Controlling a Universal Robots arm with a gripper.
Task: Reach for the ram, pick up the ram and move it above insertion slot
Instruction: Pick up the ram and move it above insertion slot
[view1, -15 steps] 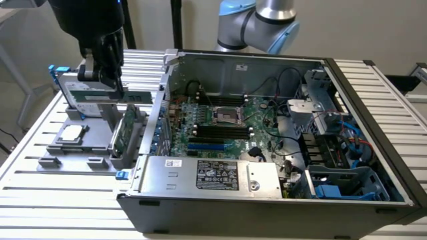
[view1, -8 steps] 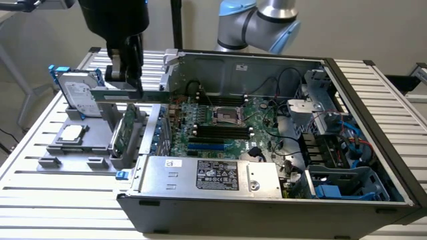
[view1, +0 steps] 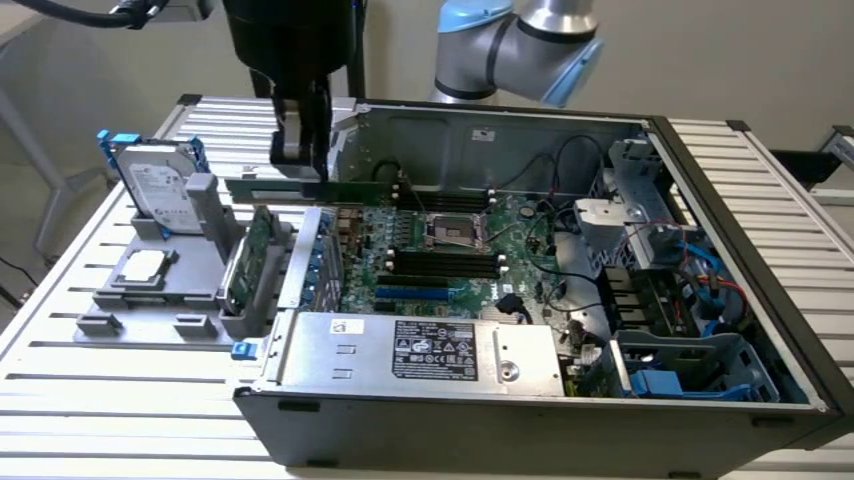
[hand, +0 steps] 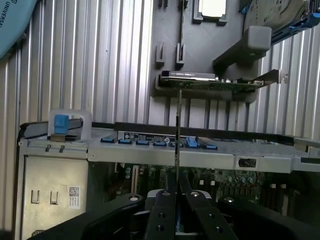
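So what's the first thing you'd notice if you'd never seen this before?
Probably the open computer case in the middle, its green motherboard full of black slots. Over its edge on the exterior view's left, the black end effector hangs shut on the ram, a thin green stick held level in the air. Beside the case, a silver hard drive stands upright in a grey holder.

A slatted aluminium table (view1: 120, 395) is carrying everything, its ribbed profiles running across the exterior view. An open computer case (view1: 534, 400) is lying on it toward the exterior view's right, its side panel off. A grey fixture tray (view1: 154, 300) is sitting just beside the case on the exterior view's left, holding a hard drive (view1: 154, 190) upright.
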